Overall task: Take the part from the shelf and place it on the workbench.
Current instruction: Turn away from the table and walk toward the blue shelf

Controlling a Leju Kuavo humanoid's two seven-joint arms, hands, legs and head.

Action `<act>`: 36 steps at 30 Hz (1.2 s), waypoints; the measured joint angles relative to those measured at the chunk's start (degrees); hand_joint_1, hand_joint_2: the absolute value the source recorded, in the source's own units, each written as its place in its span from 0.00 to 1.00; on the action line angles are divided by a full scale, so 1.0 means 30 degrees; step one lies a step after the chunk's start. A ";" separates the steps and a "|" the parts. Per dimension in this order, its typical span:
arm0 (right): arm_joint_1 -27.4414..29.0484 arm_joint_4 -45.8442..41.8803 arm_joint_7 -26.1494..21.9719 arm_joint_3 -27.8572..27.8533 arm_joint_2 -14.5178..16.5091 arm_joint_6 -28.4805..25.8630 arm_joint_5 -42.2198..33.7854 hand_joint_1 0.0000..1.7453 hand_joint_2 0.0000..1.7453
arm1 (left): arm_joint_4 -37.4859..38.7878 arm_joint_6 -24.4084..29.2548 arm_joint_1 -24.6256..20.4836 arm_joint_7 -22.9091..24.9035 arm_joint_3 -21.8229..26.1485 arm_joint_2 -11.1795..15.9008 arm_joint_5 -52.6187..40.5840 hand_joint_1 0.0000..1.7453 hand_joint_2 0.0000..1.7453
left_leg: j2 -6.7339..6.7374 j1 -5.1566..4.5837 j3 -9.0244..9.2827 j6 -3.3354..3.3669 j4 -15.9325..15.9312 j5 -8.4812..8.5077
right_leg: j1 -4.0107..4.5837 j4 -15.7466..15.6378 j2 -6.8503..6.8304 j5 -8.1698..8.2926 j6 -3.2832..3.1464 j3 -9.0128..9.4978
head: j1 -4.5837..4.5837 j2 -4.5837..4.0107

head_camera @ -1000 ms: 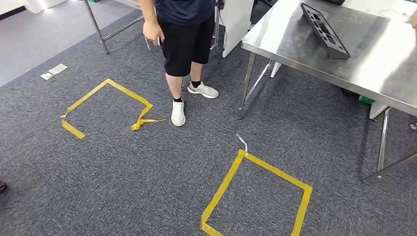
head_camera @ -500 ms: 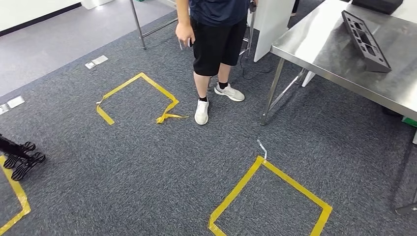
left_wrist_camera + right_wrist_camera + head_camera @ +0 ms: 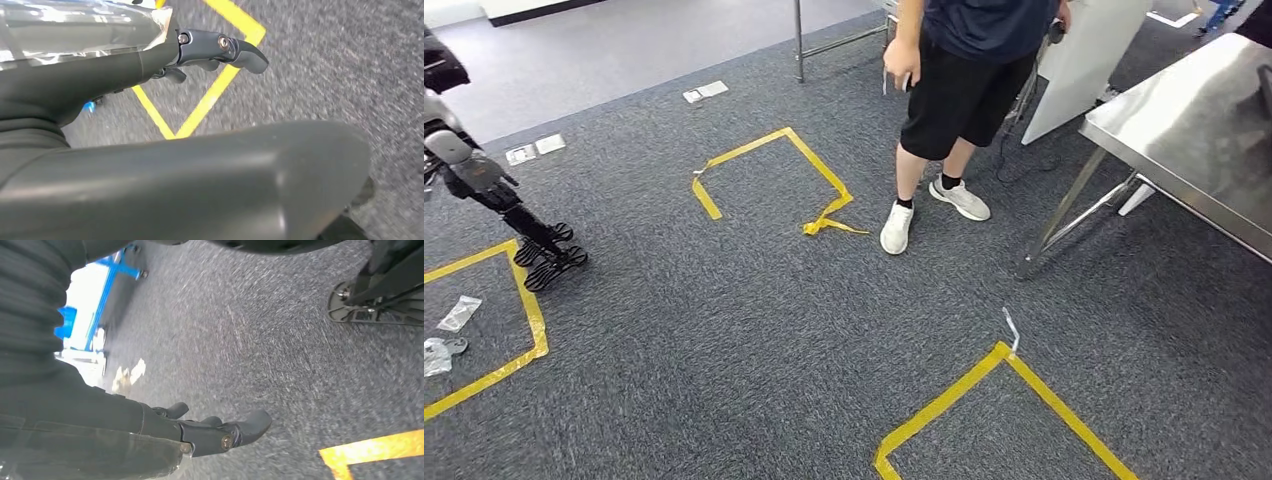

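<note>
1. Hanging over grey carpet (image 3: 724, 330), the left hand (image 3: 220, 50) and the right hand (image 3: 215, 432) each carry nothing; their dark fingers (image 3: 252, 422) are loosely curved and apart.
2. The part cannot be made out in any view, and only the blue frame of a shelf is visible, at the left edge of the right wrist view.
3. The steel surface (image 3: 1194, 140) shows its near left corner at the far right of the floor, standing on thin metal legs (image 3: 1064, 215).
4. A person in black shorts (image 3: 959, 95) and white shoes (image 3: 897, 228) stands on the carpet just beside that corner, holding a small object that is too small to identify.
5. Yellow tape squares (image 3: 769, 175) mark the floor; one has a loose, curled end near the person's foot.
6. A black stand with ribbed feet (image 3: 544, 260) rests at the left, beside another tape outline with clear plastic scraps (image 3: 454, 315) inside.
7. No legible writing appears anywhere.
</note>
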 joint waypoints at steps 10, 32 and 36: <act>-0.0108 -0.0005 -0.0231 0.0102 -0.0015 0.0075 0.0674 0.00 1.00 | 0.0000 0.0251 0.0155 0.0086 0.0148 0.0053 0.0588 0.00 0.00 | -0.2296 -0.0015 -0.0287 -0.0719 0.0085 0.0294 | -0.0128 -0.4444 0.1141 0.2348 0.0010 0.1792 | -0.0027 0.0000; -0.1030 0.0004 -0.0432 0.2738 -0.0393 0.1109 0.3730 0.00 1.00 | -0.0014 0.2393 -0.0089 -0.0137 0.3003 -0.0066 0.3616 0.00 0.00 | -0.0263 0.0013 -0.0051 -0.0005 0.0172 -0.0079 | -0.0027 0.1224 0.0127 -0.0044 0.0044 -0.0802 | 0.0007 0.0000; -0.0944 0.0015 -0.0577 0.2745 -0.0495 0.1027 0.3532 0.00 1.00 | -0.0013 0.2290 -0.0046 -0.0126 0.3009 -0.0086 0.3393 0.00 0.00 | -0.1448 0.0008 -0.0036 -0.0181 0.0221 -0.0002 | -0.0159 -0.2674 0.1075 0.1825 0.0579 0.0851 | 0.0025 0.0000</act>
